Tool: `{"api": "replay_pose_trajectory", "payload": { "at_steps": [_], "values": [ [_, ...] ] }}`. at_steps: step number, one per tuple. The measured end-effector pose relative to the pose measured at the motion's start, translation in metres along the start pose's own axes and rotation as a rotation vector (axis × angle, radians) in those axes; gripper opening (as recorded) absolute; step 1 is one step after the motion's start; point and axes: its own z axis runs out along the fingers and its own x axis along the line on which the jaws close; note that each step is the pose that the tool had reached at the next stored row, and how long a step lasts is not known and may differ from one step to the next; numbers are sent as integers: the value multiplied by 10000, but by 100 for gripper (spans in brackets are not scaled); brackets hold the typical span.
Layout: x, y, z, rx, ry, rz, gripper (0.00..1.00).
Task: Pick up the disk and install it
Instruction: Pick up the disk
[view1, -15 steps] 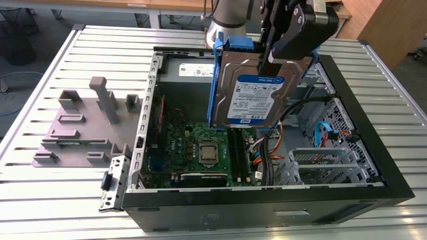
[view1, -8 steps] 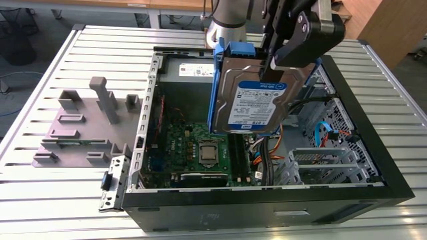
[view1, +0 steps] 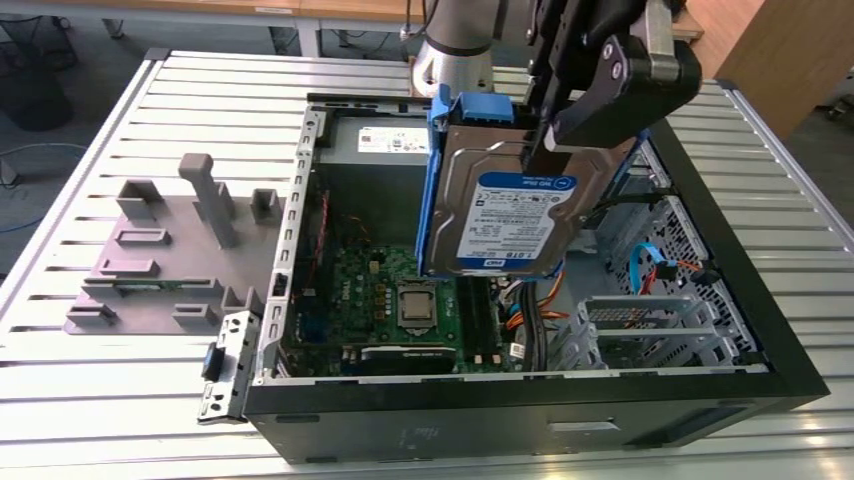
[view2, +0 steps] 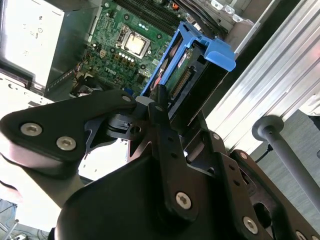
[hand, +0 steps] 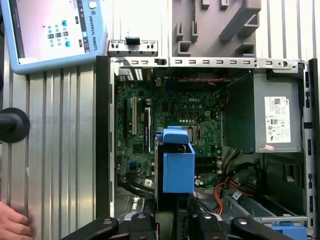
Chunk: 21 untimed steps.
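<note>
Upright, the disk (view1: 514, 220) hangs clamped in the claw (view1: 541, 155).

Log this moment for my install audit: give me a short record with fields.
disk: held on edge above the open case, blue carrier on it
jaws: shut on the disk's upper edge
install: not yet done
under disk: motherboard
power supply: inside the case
fixture: grey, beside the case at the exterior view's left
</note>
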Motion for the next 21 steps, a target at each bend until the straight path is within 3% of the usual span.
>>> {"api": "replay_pose_trajectory", "payload": {
  "at_steps": [16, 21],
  "values": [
    [19, -39, -2, 0, 1, 2, 35],
    [17, -114, -5, 0, 0, 0, 35]
  ]
}}
